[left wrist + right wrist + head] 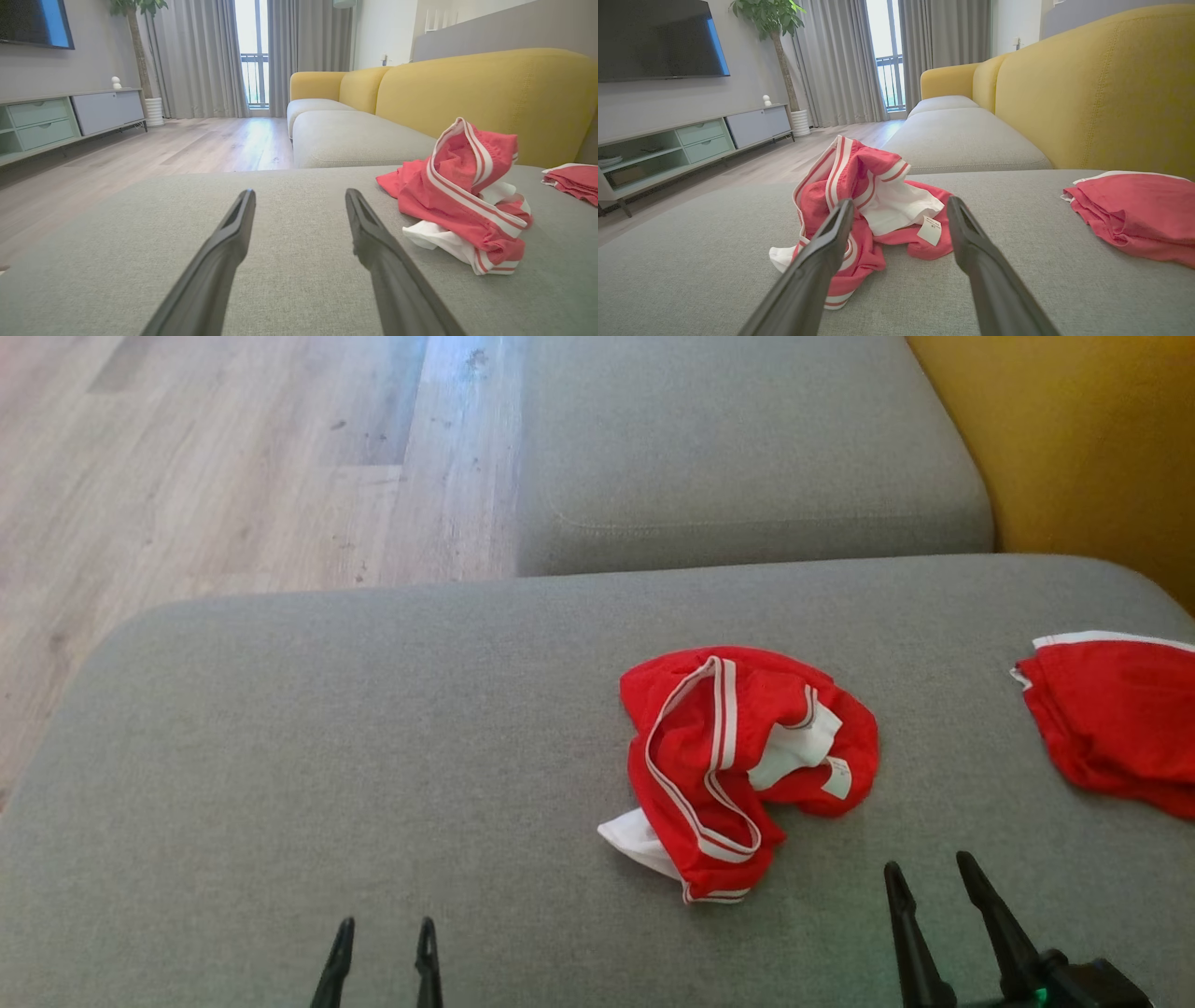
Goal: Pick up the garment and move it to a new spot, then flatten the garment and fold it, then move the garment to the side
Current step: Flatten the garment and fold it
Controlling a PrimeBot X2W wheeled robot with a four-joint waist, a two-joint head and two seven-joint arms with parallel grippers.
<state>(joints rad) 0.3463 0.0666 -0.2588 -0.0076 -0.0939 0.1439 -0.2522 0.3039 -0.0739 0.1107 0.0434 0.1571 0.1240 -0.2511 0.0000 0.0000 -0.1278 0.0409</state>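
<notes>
A crumpled red garment [738,761] with white stripes and a white lining lies in a heap on the grey cushion [373,756], right of its middle. It also shows in the left wrist view as the garment [460,196] to the right, and in the right wrist view as the garment [868,205] just beyond the fingertips. My left gripper [386,933] is open near the front edge, well left of the heap, nothing between its fingers. My right gripper [929,877] is open too, just right of and nearer than the heap, not touching it.
A second red piece of cloth [1116,719] lies folded at the cushion's right edge. Another grey seat cushion [747,448] lies beyond, with a yellow backrest [1074,439] to the right. Wooden floor [187,476] is at the far left.
</notes>
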